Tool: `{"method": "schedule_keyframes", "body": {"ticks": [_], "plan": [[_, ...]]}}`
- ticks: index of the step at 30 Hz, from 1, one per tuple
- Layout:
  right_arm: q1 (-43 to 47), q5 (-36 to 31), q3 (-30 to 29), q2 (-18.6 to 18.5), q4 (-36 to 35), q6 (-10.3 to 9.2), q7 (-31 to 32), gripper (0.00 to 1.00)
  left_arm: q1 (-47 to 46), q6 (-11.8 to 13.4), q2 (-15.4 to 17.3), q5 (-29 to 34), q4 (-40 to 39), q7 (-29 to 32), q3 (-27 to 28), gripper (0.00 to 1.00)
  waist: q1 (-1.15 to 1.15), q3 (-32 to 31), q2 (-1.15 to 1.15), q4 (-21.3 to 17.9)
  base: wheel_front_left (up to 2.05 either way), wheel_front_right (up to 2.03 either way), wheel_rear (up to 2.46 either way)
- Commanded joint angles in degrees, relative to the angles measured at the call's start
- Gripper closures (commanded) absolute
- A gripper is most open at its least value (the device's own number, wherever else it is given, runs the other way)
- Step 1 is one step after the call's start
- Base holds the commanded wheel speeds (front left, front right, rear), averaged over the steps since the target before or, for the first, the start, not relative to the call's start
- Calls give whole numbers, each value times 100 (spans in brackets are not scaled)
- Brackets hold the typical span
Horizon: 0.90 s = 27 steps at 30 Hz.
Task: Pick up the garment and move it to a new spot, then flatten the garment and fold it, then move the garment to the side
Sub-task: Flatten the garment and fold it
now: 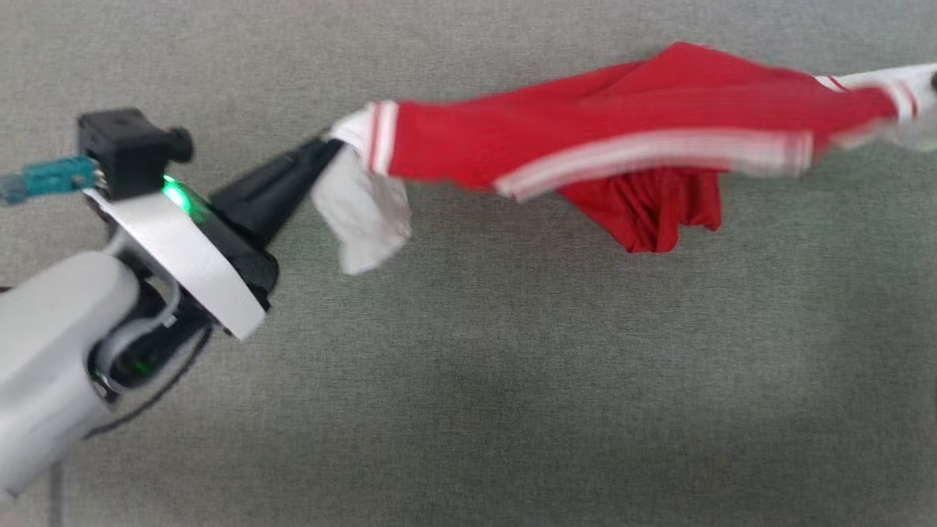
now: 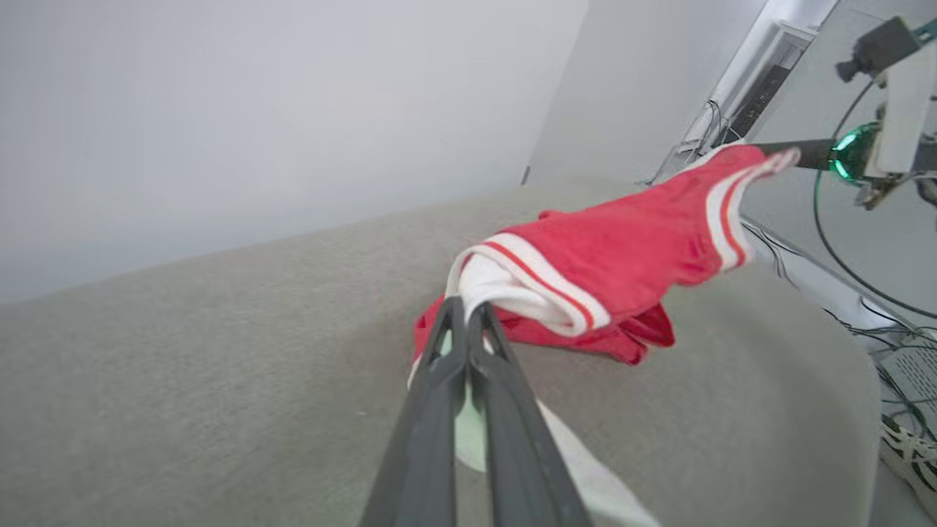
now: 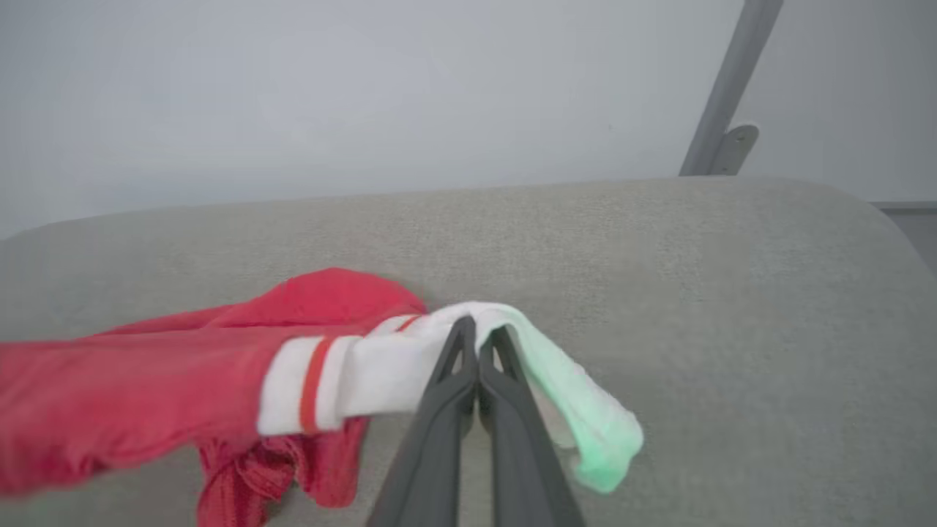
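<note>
The left gripper (image 1: 326,146) has its fingers pressed together on one white sleeve of the red jersey T-shirt (image 1: 585,124), and a loose flap of white cloth hangs below the tips. In the right wrist view the right gripper (image 3: 479,329) pinches the other white sleeve the same way. The T-shirt is strung between the two as a bunched band over the grey upholstered surface (image 1: 512,410), toward its far edge. A red fold sags from the middle; I cannot tell whether it touches the surface.

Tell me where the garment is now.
In the head view, the garment stretches across the upper right, over the grey surface, between the left gripper and right gripper.
</note>
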Motion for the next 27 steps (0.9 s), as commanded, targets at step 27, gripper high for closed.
{"method": "schedule_keyframes", "body": {"ticks": [27], "plan": [[-5806,-2655,-819,1373,4326,-2,-3379,100,-4278,17,-1944,-809,3794,70,1089,100,0,349,0,-198,0,0,0]]}}
